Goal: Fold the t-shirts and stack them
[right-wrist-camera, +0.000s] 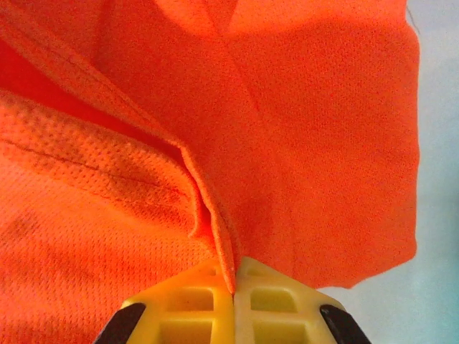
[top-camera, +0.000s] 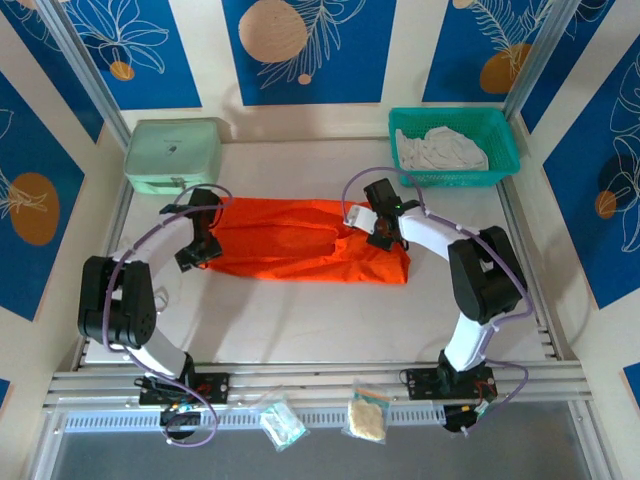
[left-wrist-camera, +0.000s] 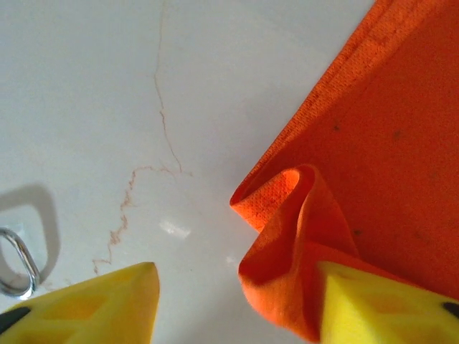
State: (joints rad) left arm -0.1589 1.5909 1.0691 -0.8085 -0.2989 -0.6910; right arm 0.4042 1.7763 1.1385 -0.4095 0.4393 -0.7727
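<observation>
orange t-shirt (top-camera: 300, 240) is laid flat across the middle of the white desk (top-camera: 320, 320). it is folded into a long strip, stretched from left to right. its left end is met by the left fingers (left-wrist-camera: 115, 304), which are held wide apart. a curled-up corner of the orange cloth is seen between them, close against the finger on the right side of the wrist view, but nothing is squeezed. bare desk is seen beside the other finger. the right fingers (right-wrist-camera: 208, 304) are pressed together on the right part of the shirt, and a thin ridge of orange cloth is pinched tight between their yellow tips. a crease is seen running up from that pinch. a white t-shirt (top-camera: 440, 150) is bunched up inside a green basket (top-camera: 505, 160) at the far right corner of the desk, well apart from the orange one. a mint-green case (top-camera: 172, 155) is set at the far left corner, just beyond the left end of the orange shirt. two small bags (top-camera: 283, 422) are left by the metal rail (top-camera: 320, 385) at the near edge, between the two arm bases.
</observation>
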